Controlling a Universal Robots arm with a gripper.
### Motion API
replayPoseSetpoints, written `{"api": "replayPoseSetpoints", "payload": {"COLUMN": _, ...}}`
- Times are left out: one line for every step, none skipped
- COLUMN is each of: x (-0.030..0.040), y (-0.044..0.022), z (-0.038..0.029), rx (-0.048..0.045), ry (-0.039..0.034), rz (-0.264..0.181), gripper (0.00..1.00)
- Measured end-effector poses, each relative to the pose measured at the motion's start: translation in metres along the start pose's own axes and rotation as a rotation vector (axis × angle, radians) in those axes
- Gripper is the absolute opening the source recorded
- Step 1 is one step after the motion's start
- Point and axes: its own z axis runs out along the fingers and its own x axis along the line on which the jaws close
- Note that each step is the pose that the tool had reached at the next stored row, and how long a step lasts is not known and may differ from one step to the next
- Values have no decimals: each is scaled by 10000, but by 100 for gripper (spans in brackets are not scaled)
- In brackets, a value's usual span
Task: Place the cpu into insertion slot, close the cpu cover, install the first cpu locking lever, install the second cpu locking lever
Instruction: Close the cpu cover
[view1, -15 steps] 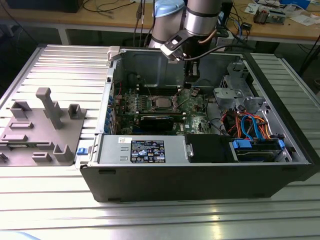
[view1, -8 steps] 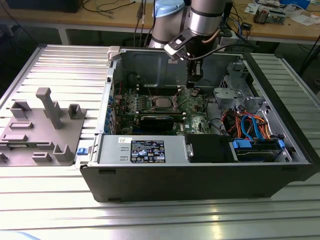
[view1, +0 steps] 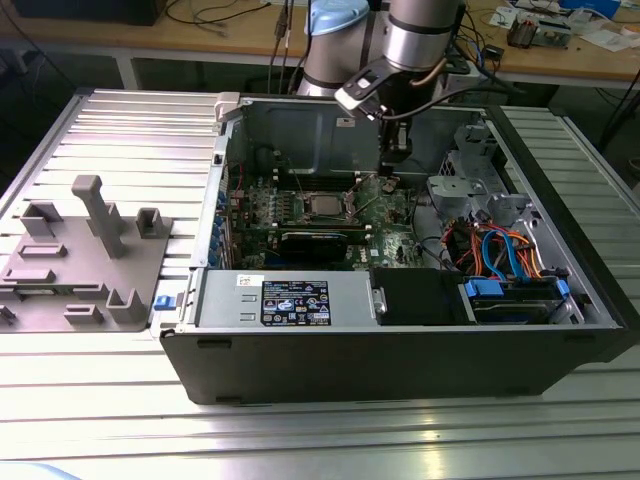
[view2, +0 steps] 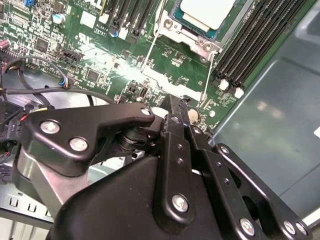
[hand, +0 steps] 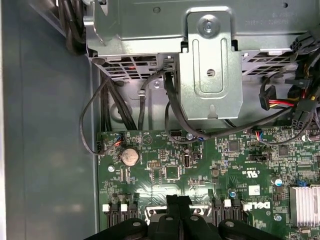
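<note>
The cpu (view2: 207, 10) lies silver face up in the insertion slot (view1: 322, 207) of the green motherboard (hand: 165, 172). The silver rim of the cpu cover (view2: 201, 44) frames it. Two thin wire locking levers (view2: 151, 55) (view2: 210, 70) run from the socket toward my gripper. In the second wrist view, my gripper (view2: 179, 100) is shut with nothing visible between its black fingers, its tip just above the board near the levers' free ends. In the exterior view the gripper (view1: 392, 178) hangs inside the open case, to the right of the socket. The first wrist view shows the fingertips (hand: 178, 200) pressed together.
A metal drive cage (hand: 210, 65) with black cables stands close beside the board. Black memory slots (view2: 250, 40) flank the socket. A coin battery (hand: 130, 156) and a heat sink (hand: 305, 205) sit on the board. A grey fixture (view1: 85, 250) stands at the exterior view's left.
</note>
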Motion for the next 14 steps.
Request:
{"api": "replayPoseSetpoints", "payload": {"x": 1, "y": 8, "z": 0, "rx": 1, "ry": -1, "rz": 1, "gripper": 11}}
{"api": "replayPoseSetpoints", "payload": {"x": 3, "y": 17, "z": 0, "rx": 2, "ry": 0, "rz": 0, "gripper": 11}}
{"api": "replayPoseSetpoints", "payload": {"x": 6, "y": 29, "z": 1, "rx": 3, "ry": 0, "rz": 0, "gripper": 11}}
{"api": "replayPoseSetpoints", "payload": {"x": 7, "y": 39, "z": 2, "rx": 5, "ry": 0, "rz": 0, "gripper": 11}}
{"api": "replayPoseSetpoints", "payload": {"x": 10, "y": 51, "z": 2, "rx": 6, "ry": -2, "rz": 0, "gripper": 11}}
{"api": "replayPoseSetpoints", "payload": {"x": 12, "y": 61, "z": 2, "rx": 8, "ry": -2, "rz": -1, "gripper": 11}}
{"api": "replayPoseSetpoints", "payload": {"x": 13, "y": 70, "z": 4, "rx": 9, "ry": -1, "rz": 0, "gripper": 11}}
{"api": "replayPoseSetpoints", "payload": {"x": 15, "y": 83, "z": 7, "rx": 11, "ry": 1, "rz": -1, "gripper": 11}}
{"api": "replayPoseSetpoints", "payload": {"x": 16, "y": 89, "z": 9, "rx": 13, "ry": 0, "rz": -1, "gripper": 11}}
{"api": "replayPoseSetpoints", "payload": {"x": 16, "y": 95, "z": 12, "rx": 16, "ry": 0, "rz": -1, "gripper": 11}}
{"api": "replayPoseSetpoints", "payload": {"x": 16, "y": 99, "z": 15, "rx": 18, "ry": 0, "rz": 0, "gripper": 11}}
{"api": "replayPoseSetpoints", "payload": {"x": 17, "y": 102, "z": 20, "rx": 21, "ry": 1, "rz": -6, "gripper": 11}}
{"api": "replayPoseSetpoints", "payload": {"x": 16, "y": 106, "z": 26, "rx": 29, "ry": -2, "rz": -94, "gripper": 11}}
{"api": "replayPoseSetpoints", "payload": {"x": 17, "y": 108, "z": 32, "rx": 34, "ry": -1, "rz": -355, "gripper": 11}}
